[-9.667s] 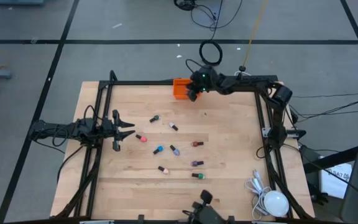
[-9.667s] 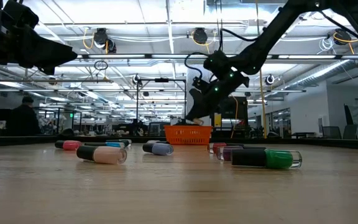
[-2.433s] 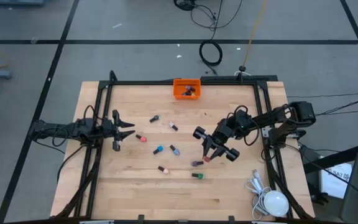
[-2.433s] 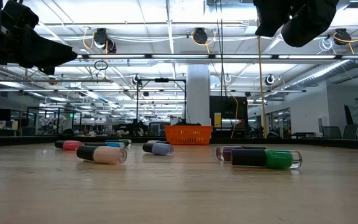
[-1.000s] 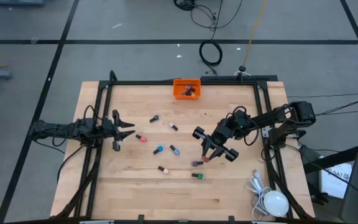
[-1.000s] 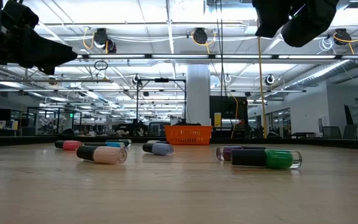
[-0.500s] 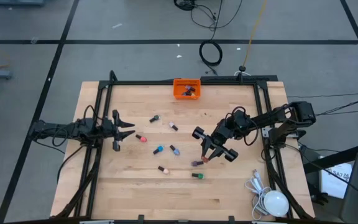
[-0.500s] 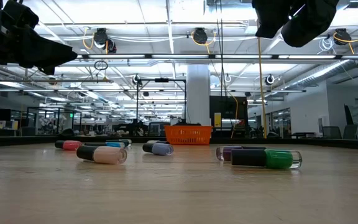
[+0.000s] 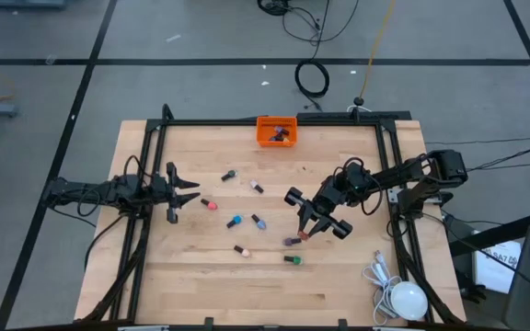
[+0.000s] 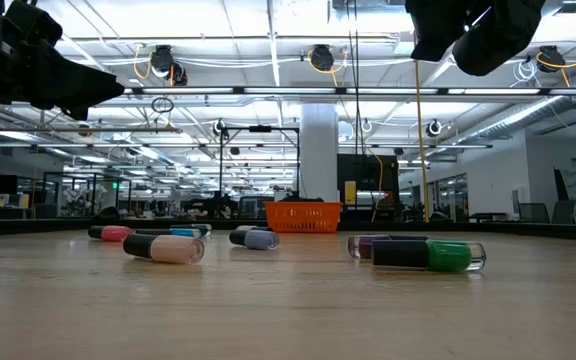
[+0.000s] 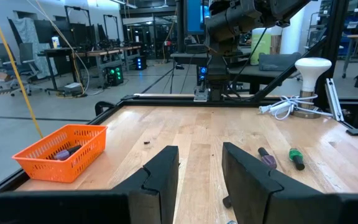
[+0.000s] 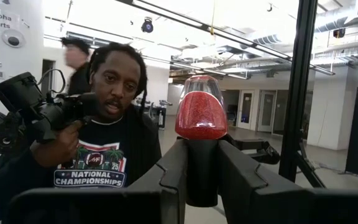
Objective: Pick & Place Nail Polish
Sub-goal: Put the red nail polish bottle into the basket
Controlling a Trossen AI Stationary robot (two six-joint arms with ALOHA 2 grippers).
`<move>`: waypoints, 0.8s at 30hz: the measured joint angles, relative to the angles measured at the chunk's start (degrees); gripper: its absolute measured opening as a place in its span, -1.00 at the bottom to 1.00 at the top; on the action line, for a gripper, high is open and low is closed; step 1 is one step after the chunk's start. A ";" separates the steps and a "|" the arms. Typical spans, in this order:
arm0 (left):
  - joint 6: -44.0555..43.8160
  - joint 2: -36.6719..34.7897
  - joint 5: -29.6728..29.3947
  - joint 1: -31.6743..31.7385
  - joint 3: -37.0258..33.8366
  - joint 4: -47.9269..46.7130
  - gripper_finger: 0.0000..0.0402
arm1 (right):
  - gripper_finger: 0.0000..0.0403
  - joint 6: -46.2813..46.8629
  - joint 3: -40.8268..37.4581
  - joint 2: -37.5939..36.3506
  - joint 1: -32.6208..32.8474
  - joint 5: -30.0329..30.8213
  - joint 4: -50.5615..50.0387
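Note:
Several nail polish bottles lie on their sides on the wooden table (image 9: 339, 285), among them a pink one (image 9: 211, 204), a blue one (image 9: 235, 222), a purple one (image 9: 292, 242) and a green one (image 9: 292, 260) (image 10: 428, 256). My right gripper (image 9: 305, 233) hovers over the table's right half, high above the tabletop, shut on a red bottle (image 12: 201, 115). The orange bin (image 9: 276, 131) stands at the far edge with a few bottles in it. My left gripper (image 9: 184, 191) (image 11: 199, 174) waits open at the table's left edge. My right gripper pinches the red bottle's dark cap (image 12: 202, 171) between its two fingers. The red glass body (image 12: 201, 118) sticks out past the fingertips, in line with them. The fingers reach in from the table's right side, tipped slightly upward. The bottle is lifted clear of the table.
A white lamp with its coiled cable (image 9: 405, 299) lies at the near right corner. A black frame (image 9: 274, 120) runs around the table. A person holding a robot arm stands beyond the table. Bare wood lies between the bottles and the bin.

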 joint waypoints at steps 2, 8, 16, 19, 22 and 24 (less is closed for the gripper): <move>0.00 0.01 -0.02 0.00 0.00 0.00 -0.38 | -0.74 -0.02 0.00 0.00 0.01 0.02 -0.21; 0.00 0.00 -0.01 0.01 0.00 0.00 -0.38 | -0.73 -0.02 0.00 0.00 0.00 0.00 -0.24; 0.00 0.00 0.00 0.01 0.00 0.00 -0.38 | -0.74 -1.95 0.00 -0.04 0.01 0.04 -3.08; 0.00 0.02 0.00 0.01 0.01 0.00 -0.38 | -0.74 -4.07 0.00 -0.04 -0.07 0.84 -6.84; 0.00 0.02 0.00 0.01 0.01 0.00 -0.38 | -0.74 -6.71 0.02 -0.04 -0.31 3.79 -12.13; 0.00 0.00 0.00 0.02 0.02 0.00 -0.38 | -0.74 -8.61 0.02 -0.04 -0.77 5.67 -16.28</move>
